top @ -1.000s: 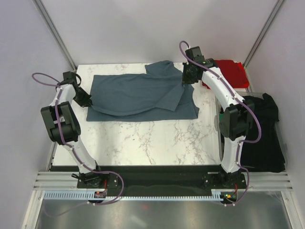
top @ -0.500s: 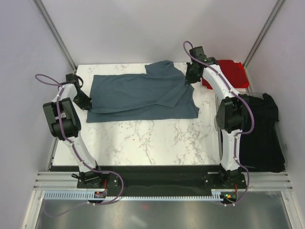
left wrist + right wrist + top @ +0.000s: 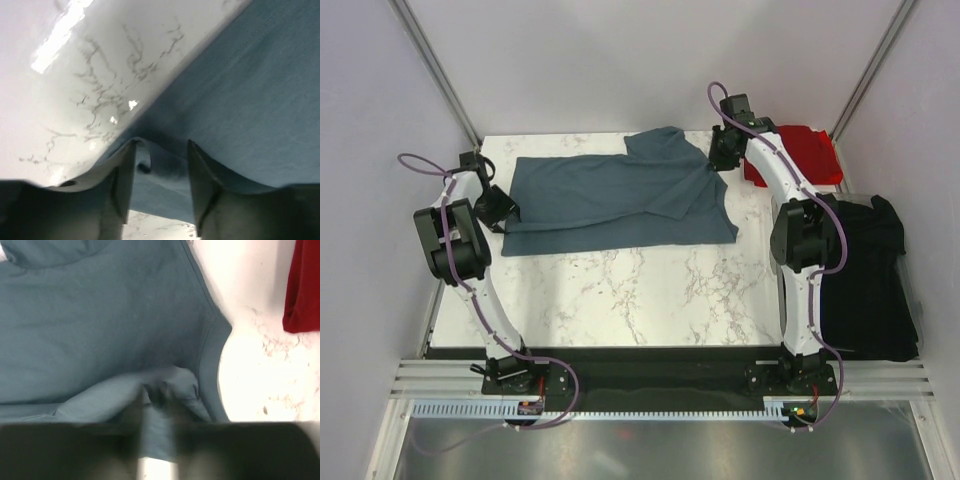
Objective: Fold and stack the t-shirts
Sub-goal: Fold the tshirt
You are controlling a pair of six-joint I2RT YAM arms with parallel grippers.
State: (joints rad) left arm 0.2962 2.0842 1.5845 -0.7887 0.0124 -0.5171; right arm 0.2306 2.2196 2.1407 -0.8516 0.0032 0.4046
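Across the 12 o'clock half of the table [image 3: 620,300] I see the blue-grey shirt [image 3: 610,200] spread out, one flap folded over. My left gripper [image 3: 507,209] sits at its 9 o'clock edge, jaws slightly spread, with the hem curled between them. My right gripper [image 3: 719,164] meets bunched cloth at its 2 o'clock corner, but blur means I cannot tell how its jaws stand. A red shirt [image 3: 807,150] lies at 2 o'clock and black shirts [image 3: 870,280] at 4.

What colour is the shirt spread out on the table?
Slate blue-grey t-shirt, clearest in the top external view.
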